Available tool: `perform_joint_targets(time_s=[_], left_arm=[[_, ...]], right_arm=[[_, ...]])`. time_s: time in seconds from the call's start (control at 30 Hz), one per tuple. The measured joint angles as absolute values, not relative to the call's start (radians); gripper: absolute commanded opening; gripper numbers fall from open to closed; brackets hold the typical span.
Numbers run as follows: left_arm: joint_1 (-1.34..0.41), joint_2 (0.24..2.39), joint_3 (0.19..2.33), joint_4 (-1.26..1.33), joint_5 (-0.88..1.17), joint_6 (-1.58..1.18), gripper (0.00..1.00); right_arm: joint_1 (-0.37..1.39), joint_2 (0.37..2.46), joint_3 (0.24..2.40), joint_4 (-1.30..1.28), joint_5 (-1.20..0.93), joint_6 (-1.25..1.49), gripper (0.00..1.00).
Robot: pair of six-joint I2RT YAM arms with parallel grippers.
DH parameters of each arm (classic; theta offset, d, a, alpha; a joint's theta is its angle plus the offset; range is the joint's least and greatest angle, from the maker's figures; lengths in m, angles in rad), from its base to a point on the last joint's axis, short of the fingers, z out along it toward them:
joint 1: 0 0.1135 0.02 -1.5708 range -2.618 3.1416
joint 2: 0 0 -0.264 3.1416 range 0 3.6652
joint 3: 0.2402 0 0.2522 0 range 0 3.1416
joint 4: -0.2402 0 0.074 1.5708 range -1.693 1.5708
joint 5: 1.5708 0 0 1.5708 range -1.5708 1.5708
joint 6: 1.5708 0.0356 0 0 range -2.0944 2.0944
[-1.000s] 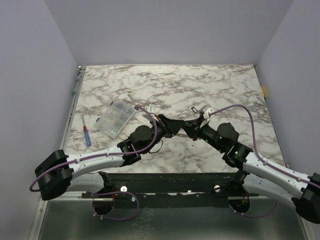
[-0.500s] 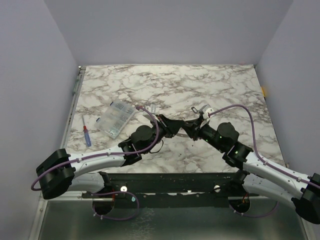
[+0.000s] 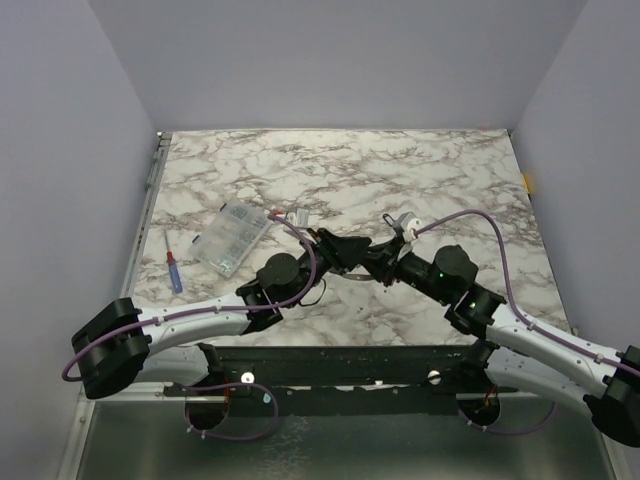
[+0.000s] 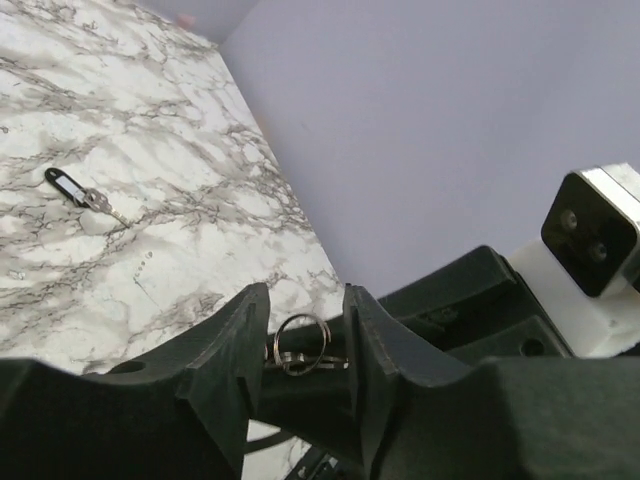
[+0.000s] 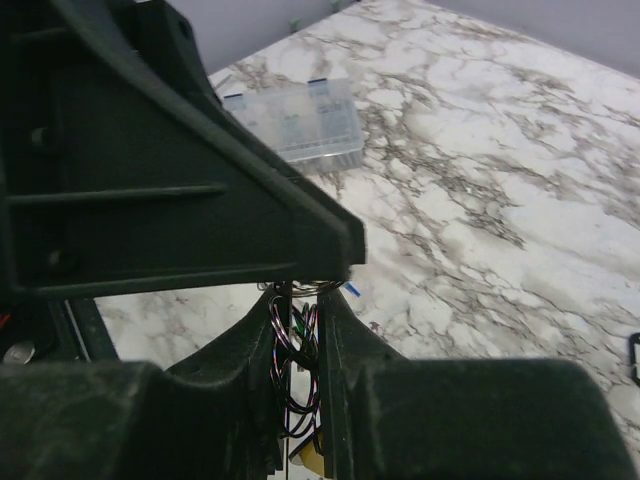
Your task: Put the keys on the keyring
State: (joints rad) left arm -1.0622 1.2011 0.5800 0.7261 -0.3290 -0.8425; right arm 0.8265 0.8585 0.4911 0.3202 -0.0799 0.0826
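Note:
The keyring [image 4: 298, 343] is a small metal split ring, raised over the table where the two grippers meet in the top view. My right gripper [image 5: 305, 292] is shut on the keyring [image 5: 318, 288], pinching it at its fingertips. My left gripper [image 4: 305, 312] is open around the ring, which stands upright in the gap, closer to the left finger [image 4: 235, 335]. One key [image 4: 78, 190] with a dark head lies flat on the marble, far from both grippers. In the top view my left gripper [image 3: 352, 250] and right gripper [image 3: 376, 262] stand tip to tip.
A clear plastic compartment box [image 3: 232, 238] lies left of the grippers, also seen as the box [image 5: 300, 125] in the right wrist view. A blue-and-red screwdriver [image 3: 174, 272] lies near the marble table's left edge [image 3: 150, 215]. Grey walls close in three sides.
My left gripper's jaws have opened wider around the ring. The right gripper has shifted slightly left toward the left gripper and kept its grip.

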Motion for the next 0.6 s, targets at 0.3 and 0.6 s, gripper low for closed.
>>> perform_joint_targets(time_s=[0.3, 0.6], left_arm=[[-1.060, 1.224, 0.580, 0.771, -0.326, -0.846, 0.24], [-1.060, 1.222, 0.575, 0.774, -0.324, -0.847, 0.45]], right_arm=[[0.837, 0.859, 0.504, 0.311, -0.140, 0.088, 0.01], [0.837, 0.858, 0.506, 0.295, -0.116, 0.089, 0.01]])
